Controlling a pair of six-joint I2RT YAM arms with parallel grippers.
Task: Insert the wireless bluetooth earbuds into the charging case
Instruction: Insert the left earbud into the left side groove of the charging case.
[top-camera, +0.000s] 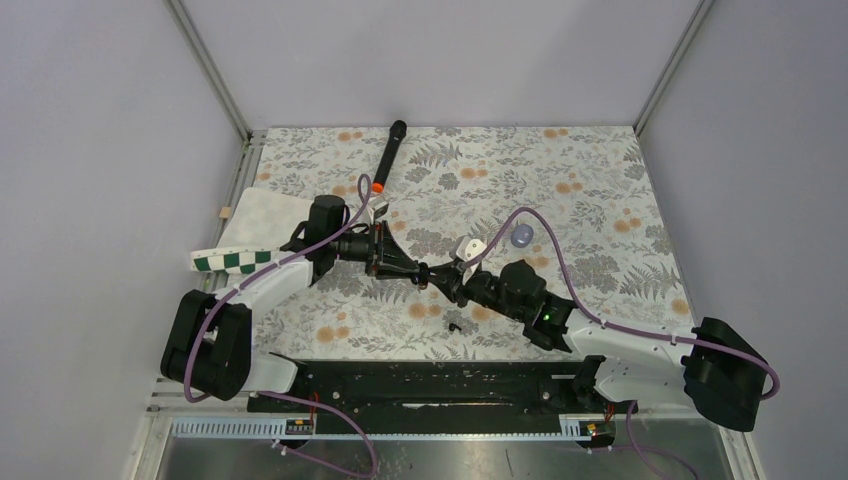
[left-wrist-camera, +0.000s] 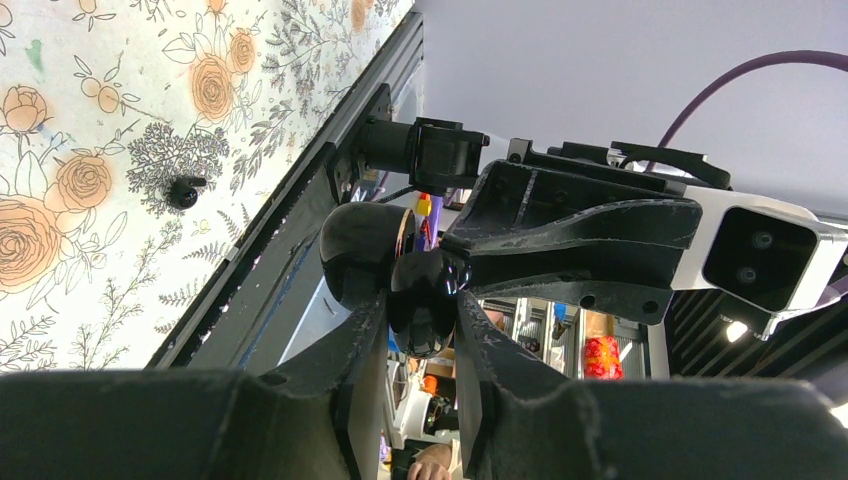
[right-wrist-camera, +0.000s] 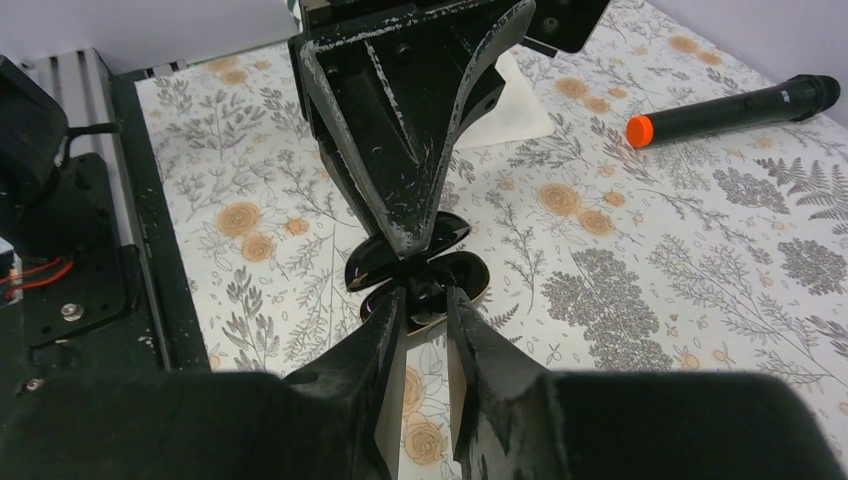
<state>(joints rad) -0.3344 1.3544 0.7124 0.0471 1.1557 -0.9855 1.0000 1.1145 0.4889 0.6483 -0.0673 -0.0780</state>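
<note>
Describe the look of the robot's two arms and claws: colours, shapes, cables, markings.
The left arm and right arm have white shells with bulky black joints. A purple cable loops along each. A green light glows on the right one. The left claw and right claw are black, each with two tapered, scuffed fingers.

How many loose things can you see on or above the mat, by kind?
Tiny black earbud: 1
Glossy black charging case: 1
Black microphone with orange end: 1
Small lavender rounded object: 1
White cloth with green-checked edge: 1
Total: 5
</note>
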